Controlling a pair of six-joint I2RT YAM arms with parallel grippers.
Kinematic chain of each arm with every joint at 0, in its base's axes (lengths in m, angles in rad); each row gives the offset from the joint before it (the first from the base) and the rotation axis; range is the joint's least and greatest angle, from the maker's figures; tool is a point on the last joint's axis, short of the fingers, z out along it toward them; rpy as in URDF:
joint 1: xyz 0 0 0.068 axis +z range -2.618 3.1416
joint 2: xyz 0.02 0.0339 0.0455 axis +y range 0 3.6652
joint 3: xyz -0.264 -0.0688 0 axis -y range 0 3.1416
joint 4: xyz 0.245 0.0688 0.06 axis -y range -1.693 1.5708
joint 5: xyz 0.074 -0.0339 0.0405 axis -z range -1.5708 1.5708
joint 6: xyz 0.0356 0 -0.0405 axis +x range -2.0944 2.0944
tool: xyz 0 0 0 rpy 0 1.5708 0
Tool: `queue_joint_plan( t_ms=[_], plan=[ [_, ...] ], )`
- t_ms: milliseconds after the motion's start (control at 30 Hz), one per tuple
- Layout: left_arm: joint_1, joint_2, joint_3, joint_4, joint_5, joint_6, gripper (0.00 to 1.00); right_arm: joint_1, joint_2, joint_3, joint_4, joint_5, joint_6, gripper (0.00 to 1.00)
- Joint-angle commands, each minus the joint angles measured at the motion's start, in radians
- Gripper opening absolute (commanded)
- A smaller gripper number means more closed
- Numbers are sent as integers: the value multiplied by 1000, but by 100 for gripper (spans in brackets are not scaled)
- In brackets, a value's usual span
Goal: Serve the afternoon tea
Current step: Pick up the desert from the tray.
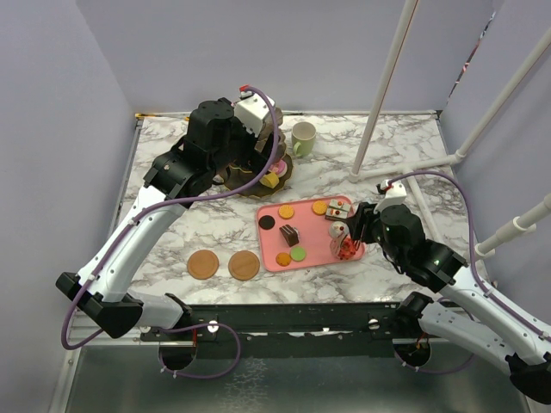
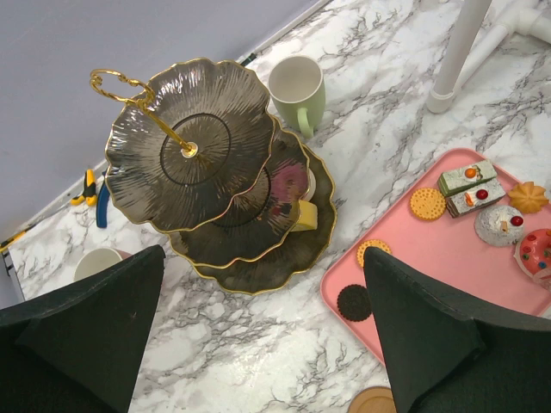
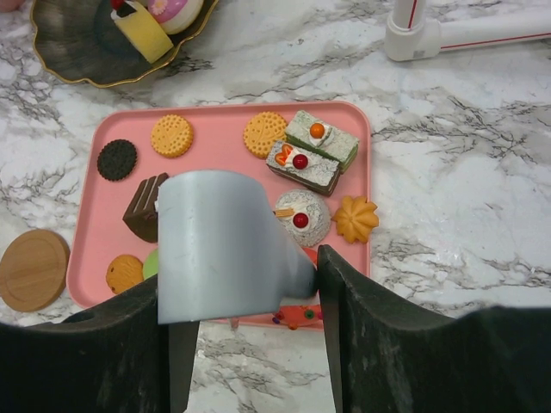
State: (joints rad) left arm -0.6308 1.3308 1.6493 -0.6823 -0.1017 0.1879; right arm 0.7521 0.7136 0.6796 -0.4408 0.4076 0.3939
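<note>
The left pincer (image 2: 263, 258) is hanging wide open and holding nothing. Ahead of and below its fingers, the dark three-tier scalloped stand with a gold ring handle (image 2: 211, 163) is standing on the white marbled table (image 2: 405, 146). A yellow toy cake wedge (image 2: 303, 215) is sitting on the stand's bottom tier. The pale-green ceramic mug (image 2: 297, 90) is standing just beyond the stand, and a pink mug (image 2: 96, 262) is peeking out beside the left finger.

The right pincer (image 3: 250, 284) is hovering well above the right edge of the flat pink rectangular tray (image 3: 86, 215). Its fingers are standing partly apart, and a red toy pastry (image 3: 297, 314) is showing between them. A grey-blue piece is covering the gap, so I cannot tell whether they are pressing it. Ahead of this pincer, round orange toy biscuits (image 3: 172, 135) and iced toy cake slices (image 3: 320, 138) are lying on the tray. Two brown round wooden coasters (image 1: 203, 264) are lying to its left, beside the tray.
</note>
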Motion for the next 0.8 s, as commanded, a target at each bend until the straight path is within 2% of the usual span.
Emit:
queue_joint_plan(
  t_ms=[0, 333, 767],
  plan=[
    [-3, -10, 33, -2, 1, 1, 99, 6, 0, -2, 45, 35, -12, 53],
    [-3, -15, 35, -2, 13, 9, 99, 6, -25, 58, 34, 32, -18, 55],
    [-2, -19, 39, -3, 22, 10, 99, 6, -21, -11, 68, 79, -34, 58]
  ],
)
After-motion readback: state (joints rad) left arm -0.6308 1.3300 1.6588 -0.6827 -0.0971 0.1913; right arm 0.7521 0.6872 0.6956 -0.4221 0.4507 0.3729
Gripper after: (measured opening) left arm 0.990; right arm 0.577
